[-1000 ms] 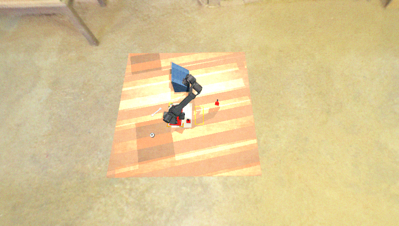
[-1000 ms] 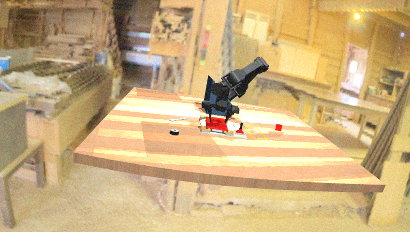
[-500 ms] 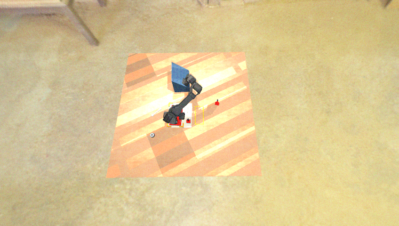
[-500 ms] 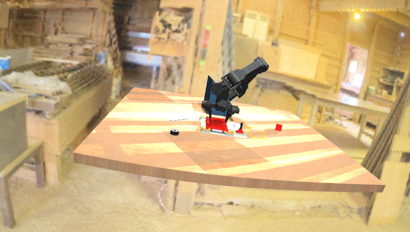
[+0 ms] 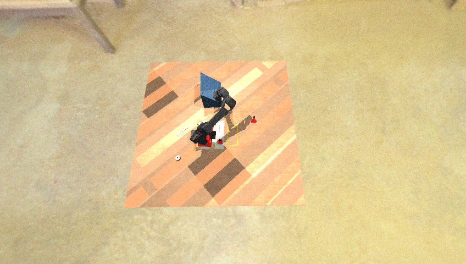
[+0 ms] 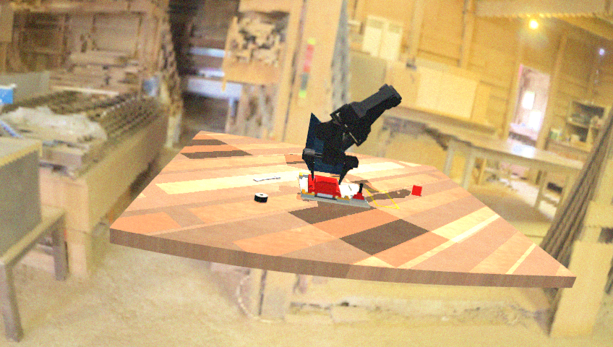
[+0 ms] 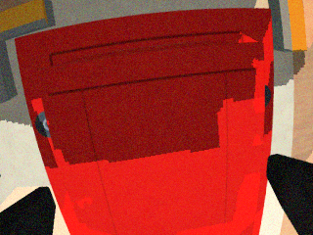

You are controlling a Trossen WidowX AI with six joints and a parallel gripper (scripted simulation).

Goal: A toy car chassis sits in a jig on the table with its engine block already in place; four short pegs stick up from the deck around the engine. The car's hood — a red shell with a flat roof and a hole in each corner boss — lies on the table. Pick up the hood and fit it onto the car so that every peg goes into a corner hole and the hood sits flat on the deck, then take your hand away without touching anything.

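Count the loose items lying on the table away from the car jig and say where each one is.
3: a black ring left of the jig, a pale flat strip behind the ring, and a small red block to the jig's right. The arm may hide others.

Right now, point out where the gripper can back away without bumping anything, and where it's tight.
Tight: the open gripper straddles the red hood on the gray jig, with the blue arm base behind. Freer: the tabletop stretch between the jig and the small red block; the wide near half of the table, past the black ring and white strip.
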